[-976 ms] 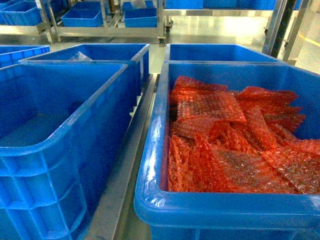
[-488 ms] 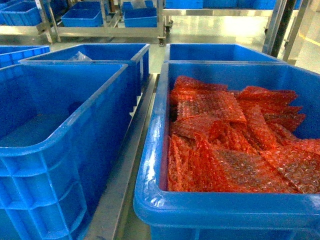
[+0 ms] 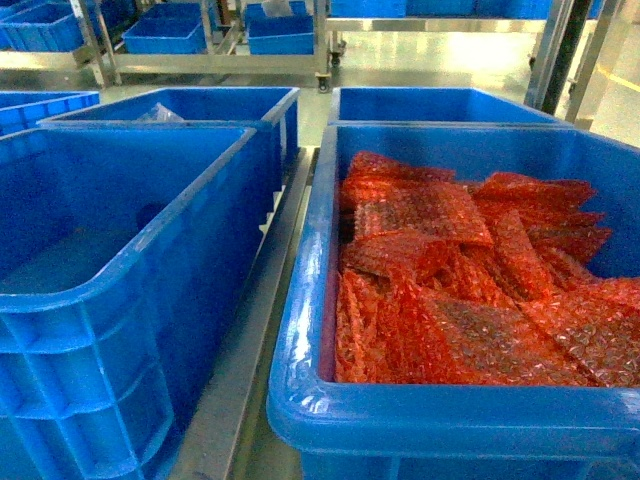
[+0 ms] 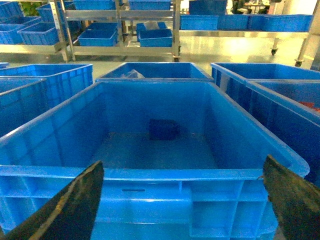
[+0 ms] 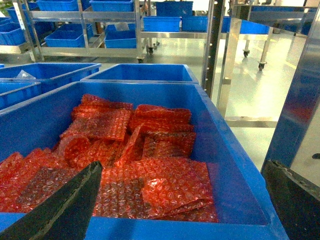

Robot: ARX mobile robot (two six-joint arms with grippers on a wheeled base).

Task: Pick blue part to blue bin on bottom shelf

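The blue part [image 4: 163,129], a small dark blue block, lies on the floor of a large blue crate [image 4: 150,172] near its far wall. In the left wrist view my left gripper [image 4: 182,200] is open wide, its fingers [image 4: 70,205] outside the crate's near wall and below the rim. My right gripper [image 5: 180,205] is open too, over the near edge of another crate [image 5: 235,165]. Neither gripper appears in the head view. Far across the floor, the bottom shelf [image 4: 120,48] of a steel rack carries small blue bins [image 4: 155,37]; I cannot tell which is the task's.
The right crate [image 3: 300,330] is full of red bubble-wrap bags [image 3: 450,290]. A steel strip [image 3: 250,340] runs between the two crates. More blue crates [image 3: 430,103] stand behind them. Steel uprights [image 5: 220,55] rise at the right.
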